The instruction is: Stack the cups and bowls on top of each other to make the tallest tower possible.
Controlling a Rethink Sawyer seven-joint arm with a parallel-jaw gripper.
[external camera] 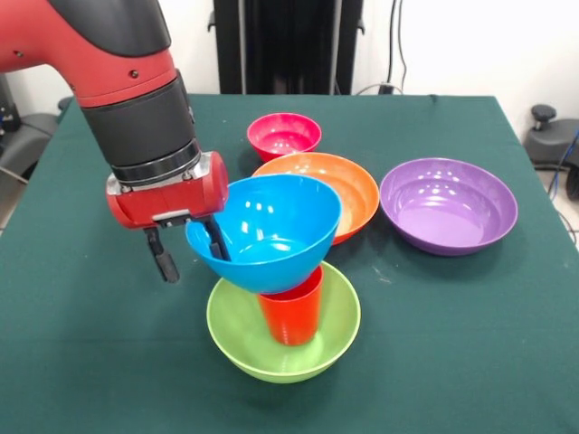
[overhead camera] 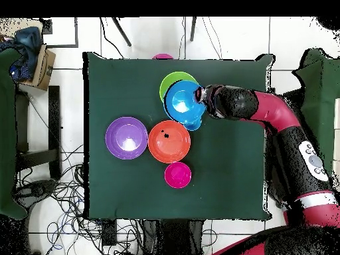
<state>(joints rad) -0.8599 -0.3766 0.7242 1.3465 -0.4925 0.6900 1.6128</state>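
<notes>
A lime green bowl (external camera: 237, 336) stands near the table's front with a red cup (external camera: 291, 314) upright inside it. A blue bowl (external camera: 271, 226) rests tilted on the cup's rim, so these three form the tower. My gripper (external camera: 194, 264) straddles the blue bowl's left rim, one finger inside the bowl and one outside, and it looks open. In the overhead view the blue bowl (overhead camera: 182, 105) covers most of the green bowl (overhead camera: 171, 82), with the gripper (overhead camera: 199, 97) at its right edge. The light blue cup shows at the blue bowl's lower right edge there; the yellow cup is out of view.
An orange bowl (external camera: 348, 185) sits just behind the stack and almost touches the blue bowl. A small pink-red bowl (external camera: 284, 134) is behind it and a purple bowl (external camera: 448, 203) is to the right. The table (external camera: 81, 353) has a dark green cloth.
</notes>
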